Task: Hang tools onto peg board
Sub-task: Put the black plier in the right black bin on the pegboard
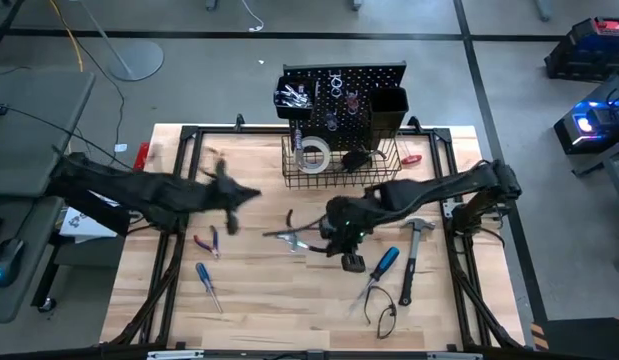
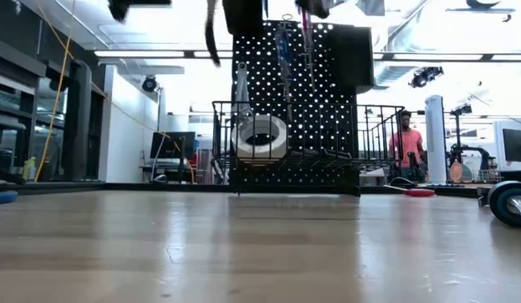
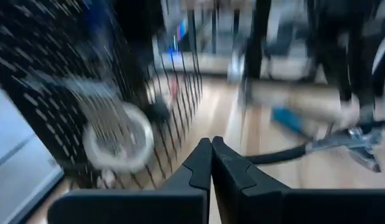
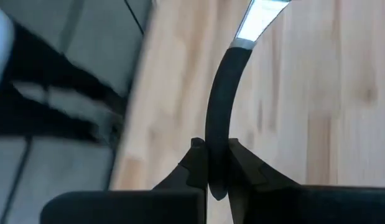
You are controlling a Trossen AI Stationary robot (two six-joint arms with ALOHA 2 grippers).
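- We see the right gripper above the middle of the table, its fingers clamped on a thin black curved handle whose far end turns to bright metal.
- In the high view the same right gripper sits at the near end of a silvery tool that lies toward the left arm; we cannot tell what kind of tool it is.
- The left gripper is closed with nothing between its fingers, and it hangs left of centre over the table, near the wire basket.
- The peg board stands upright at the table's far edge with the wire basket in front of it.
- A white tape roll sits in the left part of the basket; the low view shows that tape roll leaning up against the board.
- Still on the table: red-handled pliers and a blue screwdriver to the left, another blue screwdriver and a hammer to the right.
- A person in a red shirt stands in the room behind the table.
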